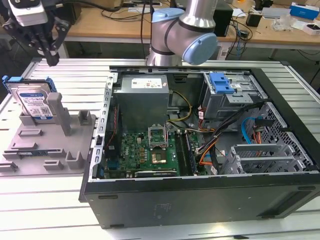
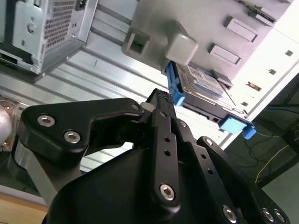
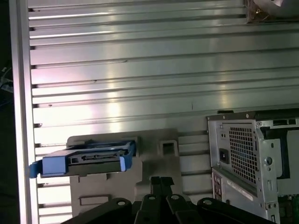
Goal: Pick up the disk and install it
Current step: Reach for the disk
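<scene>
At the exterior view's upper left, the gripper (image 1: 52,59) is seen closed, empty, above the disk (image 1: 33,102). Its edge is shown in the first wrist view.

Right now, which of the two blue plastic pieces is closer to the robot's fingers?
The blue bracket framing the disk, propped on the grey stand below the fingers. The blue latch sits far off inside the computer case.
</scene>
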